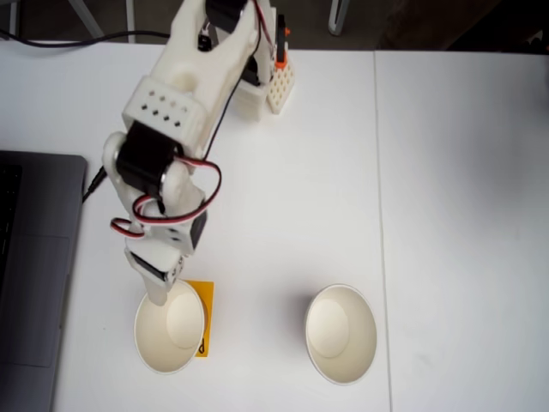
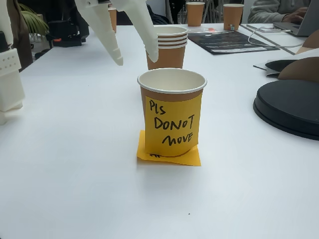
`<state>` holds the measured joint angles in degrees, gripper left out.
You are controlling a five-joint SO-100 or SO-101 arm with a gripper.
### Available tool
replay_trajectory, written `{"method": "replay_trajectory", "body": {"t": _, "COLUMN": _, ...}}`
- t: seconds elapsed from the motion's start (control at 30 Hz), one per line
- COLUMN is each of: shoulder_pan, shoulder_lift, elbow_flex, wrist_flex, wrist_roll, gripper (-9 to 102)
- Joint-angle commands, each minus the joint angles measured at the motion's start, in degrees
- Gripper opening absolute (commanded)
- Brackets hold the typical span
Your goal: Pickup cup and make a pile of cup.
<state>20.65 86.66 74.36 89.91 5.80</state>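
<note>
A paper cup (image 1: 169, 330) with a white inside stands upright at the front left in a fixed view. In a fixed view from table level, the same cup (image 2: 172, 94) has a brown outside and a yellow note reading "PLS DO NOT MOVE" (image 2: 173, 127) stuck to it. A second cup (image 1: 341, 333) stands to its right; at table level that second cup (image 2: 167, 50) is the top one of a stack behind the first, with the other cups' rims below its rim. My white gripper (image 1: 161, 292) hangs open just above the first cup's far rim. At table level the gripper (image 2: 137, 59) holds nothing between its spread fingers.
A laptop (image 1: 34, 275) lies along the table's left edge. An orange sticky note (image 1: 202, 318) lies flat under the first cup. A black round object (image 2: 289, 107) sits to the right. Two more cups (image 2: 195, 12) and a person's arm (image 2: 276, 10) are at the far end.
</note>
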Motion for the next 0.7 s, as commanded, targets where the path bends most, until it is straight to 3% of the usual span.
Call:
{"method": "replay_trajectory", "body": {"t": 0.0, "shoulder_pan": 0.4, "shoulder_lift": -0.2, "elbow_flex": -4.9, "wrist_flex": 0.6, "wrist_roll": -0.4, "gripper": 23}}
{"method": "replay_trajectory", "body": {"t": 0.67, "shoulder_pan": -0.4, "shoulder_lift": -7.2, "elbow_flex": -11.2, "wrist_flex": 1.1, "wrist_roll": -0.5, "gripper": 23}}
